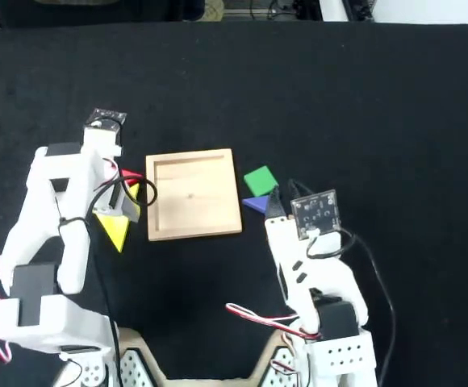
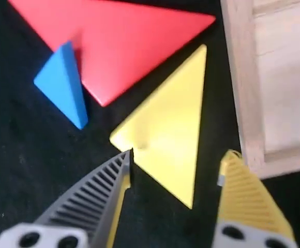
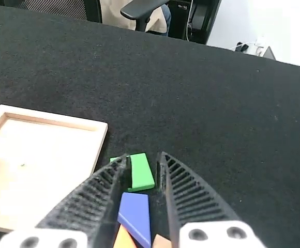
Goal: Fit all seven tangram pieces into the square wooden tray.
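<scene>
The square wooden tray (image 1: 194, 193) lies mid-table with nothing inside. To its left my left gripper (image 1: 126, 203) hangs over a yellow triangle (image 1: 114, 226) and a red piece (image 1: 127, 175). In the left wrist view that gripper (image 2: 179, 153) is open, its fingers on either side of the yellow triangle (image 2: 165, 134). A red triangle (image 2: 114, 41) and a small blue triangle (image 2: 62, 85) lie beyond it, and the tray's wall (image 2: 241, 77) runs alongside. Right of the tray, my right gripper (image 3: 141, 157) is open above a green piece (image 3: 139, 171) and a blue-violet piece (image 3: 135, 214).
Two orange pieces (image 3: 123, 238) peek out under the right gripper. The green piece (image 1: 260, 180) and blue-violet piece (image 1: 256, 203) lie close to the tray's right wall. The black cloth stretches bare toward the far side. Chairs stand beyond the table's far edge.
</scene>
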Robot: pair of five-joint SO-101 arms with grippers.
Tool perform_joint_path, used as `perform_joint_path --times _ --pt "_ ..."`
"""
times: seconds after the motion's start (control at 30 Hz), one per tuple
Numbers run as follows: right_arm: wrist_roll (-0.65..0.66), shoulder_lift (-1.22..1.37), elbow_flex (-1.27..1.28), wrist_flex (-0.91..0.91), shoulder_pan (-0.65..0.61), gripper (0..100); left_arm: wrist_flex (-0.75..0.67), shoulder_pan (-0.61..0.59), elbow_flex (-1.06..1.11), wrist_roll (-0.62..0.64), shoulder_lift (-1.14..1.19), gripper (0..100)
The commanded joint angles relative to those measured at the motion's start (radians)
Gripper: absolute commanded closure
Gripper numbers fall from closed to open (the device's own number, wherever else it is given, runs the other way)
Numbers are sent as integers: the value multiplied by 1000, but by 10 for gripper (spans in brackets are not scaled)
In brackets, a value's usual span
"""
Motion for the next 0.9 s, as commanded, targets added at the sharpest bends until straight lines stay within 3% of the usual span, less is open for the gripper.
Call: perform_joint_path --times 0.0,0.2,0.57,0.87 --pt "12 -82 -2 3 -11 902 -52 -33 -51 75 17 693" --pt "12 -82 -2 3 -11 902 -60 -56 -53 138 37 633" --pt "12 -82 -2 14 -12 902 -60 -59 -42 -20 46 633" --pt "14 -82 -2 20 -12 902 -12 -62 -176 -28 207 634"
